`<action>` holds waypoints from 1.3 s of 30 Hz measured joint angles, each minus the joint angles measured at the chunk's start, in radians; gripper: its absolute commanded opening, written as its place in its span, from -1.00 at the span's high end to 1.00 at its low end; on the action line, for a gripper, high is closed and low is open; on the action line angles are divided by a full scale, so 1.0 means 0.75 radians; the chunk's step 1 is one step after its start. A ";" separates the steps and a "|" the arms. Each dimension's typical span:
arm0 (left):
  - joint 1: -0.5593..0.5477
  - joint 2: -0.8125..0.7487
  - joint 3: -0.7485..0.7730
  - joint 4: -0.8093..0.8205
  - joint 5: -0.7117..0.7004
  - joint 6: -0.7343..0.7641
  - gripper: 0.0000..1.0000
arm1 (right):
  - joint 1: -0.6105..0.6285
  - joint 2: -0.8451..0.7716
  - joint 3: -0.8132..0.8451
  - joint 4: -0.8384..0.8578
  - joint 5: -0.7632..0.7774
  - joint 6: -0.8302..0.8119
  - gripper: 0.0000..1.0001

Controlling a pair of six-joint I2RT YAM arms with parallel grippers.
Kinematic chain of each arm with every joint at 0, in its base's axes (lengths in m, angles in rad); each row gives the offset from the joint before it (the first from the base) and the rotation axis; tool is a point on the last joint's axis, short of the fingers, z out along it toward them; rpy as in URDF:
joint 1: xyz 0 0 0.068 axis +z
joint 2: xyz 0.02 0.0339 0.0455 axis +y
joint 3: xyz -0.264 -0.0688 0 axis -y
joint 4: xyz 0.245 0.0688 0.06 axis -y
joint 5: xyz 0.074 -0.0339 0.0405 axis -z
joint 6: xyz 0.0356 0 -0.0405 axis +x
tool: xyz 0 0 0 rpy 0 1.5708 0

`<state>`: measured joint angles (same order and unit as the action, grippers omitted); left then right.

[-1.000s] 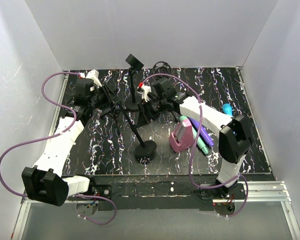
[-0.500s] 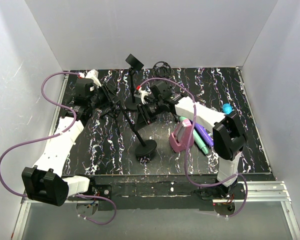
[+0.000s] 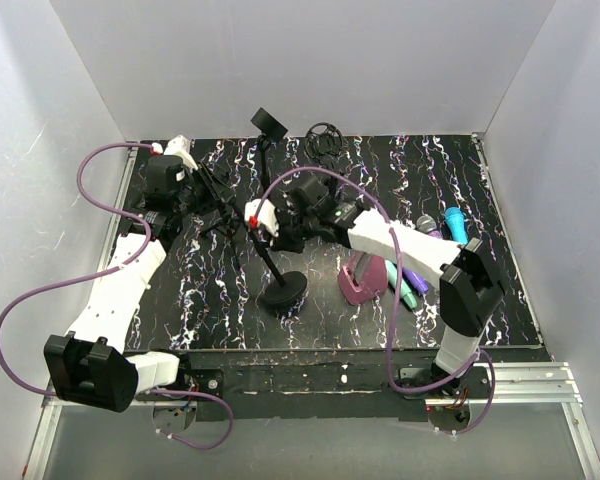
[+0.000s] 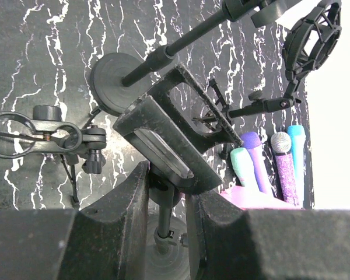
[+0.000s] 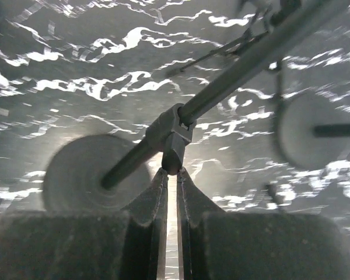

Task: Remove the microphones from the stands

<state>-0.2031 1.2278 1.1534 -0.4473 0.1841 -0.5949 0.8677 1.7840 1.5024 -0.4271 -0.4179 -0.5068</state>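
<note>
The left fingers (image 4: 166, 184) clamp the thin pole of the leaning stand (image 3: 282, 292), just under a black boxy holder (image 4: 154, 143) at its far-left top. No microphone sits there. The right fingers (image 5: 170, 175) pinch nearly shut on the collar (image 5: 166, 131) lower down the pole. The stand looks stiff and tippy on its round base. A microphone would be rigid and smooth, best gripped around its body. Loose microphones (image 4: 243, 166) lie at the right of the table.
</note>
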 measured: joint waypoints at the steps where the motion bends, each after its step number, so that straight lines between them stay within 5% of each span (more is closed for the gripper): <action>1: 0.002 0.000 -0.001 0.004 -0.004 0.003 1.00 | 0.020 -0.020 -0.034 0.047 0.063 -0.086 0.91; 10: 0.021 0.000 -0.002 0.054 -0.057 0.003 1.00 | 0.076 -0.044 -0.337 0.625 0.494 -0.700 0.74; 17: -0.003 0.000 -0.023 0.009 0.039 -0.024 1.00 | 0.045 -0.092 -0.367 0.740 0.610 -0.820 0.58; 22: -0.001 -0.001 -0.023 0.003 0.049 -0.030 1.00 | 0.019 -0.171 -0.287 0.586 0.605 -0.679 0.51; 29: 0.006 -0.002 -0.024 -0.004 0.051 -0.035 1.00 | -0.008 -0.108 0.173 0.190 0.492 -0.183 0.48; 39: 0.007 -0.003 -0.024 -0.007 0.051 -0.034 1.00 | -0.015 0.032 0.204 -0.014 0.337 0.234 0.41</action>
<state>-0.1982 1.2259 1.1351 -0.4522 0.2222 -0.6205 0.8566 1.8076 1.6558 -0.4377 -0.1654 -0.3313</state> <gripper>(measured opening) 0.221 0.294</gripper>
